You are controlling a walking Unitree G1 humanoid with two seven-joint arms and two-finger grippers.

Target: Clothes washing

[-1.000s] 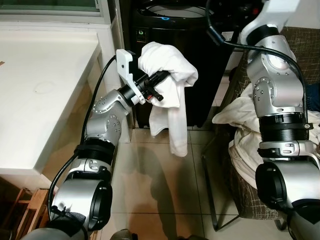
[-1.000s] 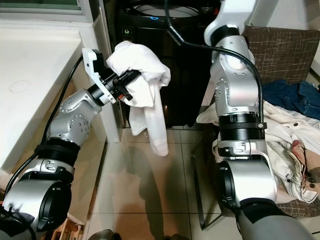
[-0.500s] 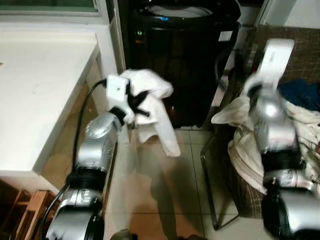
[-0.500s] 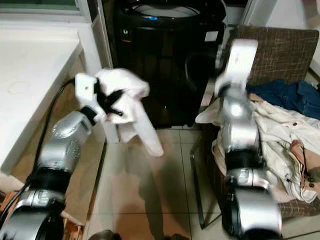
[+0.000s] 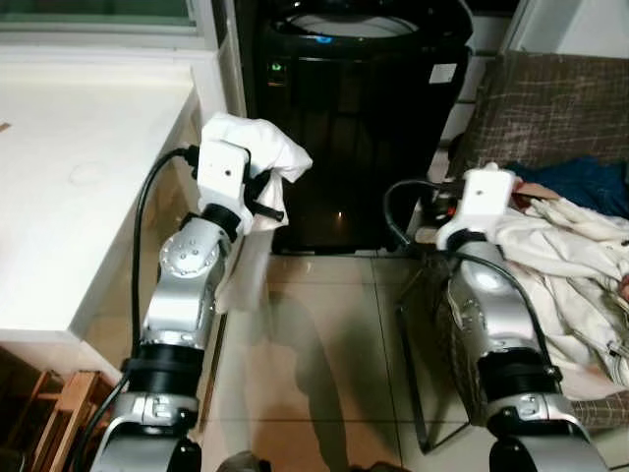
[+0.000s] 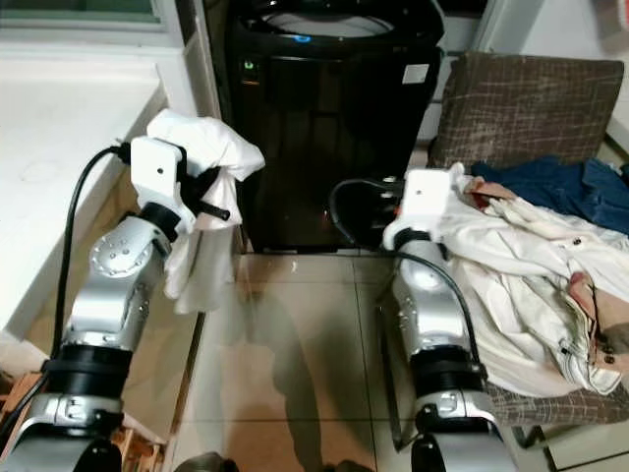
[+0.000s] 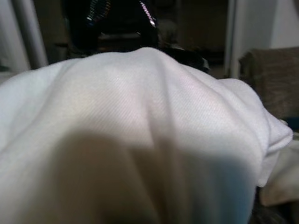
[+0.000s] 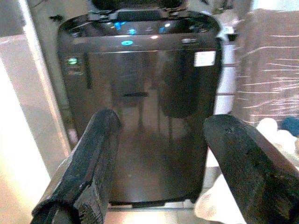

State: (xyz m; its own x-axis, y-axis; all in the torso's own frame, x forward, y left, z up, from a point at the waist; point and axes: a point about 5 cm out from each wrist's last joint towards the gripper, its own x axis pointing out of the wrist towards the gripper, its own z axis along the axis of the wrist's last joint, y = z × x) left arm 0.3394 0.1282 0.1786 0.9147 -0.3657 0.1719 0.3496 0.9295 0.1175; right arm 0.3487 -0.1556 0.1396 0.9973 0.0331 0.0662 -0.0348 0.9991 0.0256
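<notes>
Bare tiled floor open between both arms, up to the black washing machine; hemmed on the left by a white counter; on the right by a clothes-heaped chair.

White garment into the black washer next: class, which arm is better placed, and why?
Probably the left. Its claw is shut on the white garment, raised before the washer. The right claw is open, holding nothing, beside the clothes pile.
</notes>
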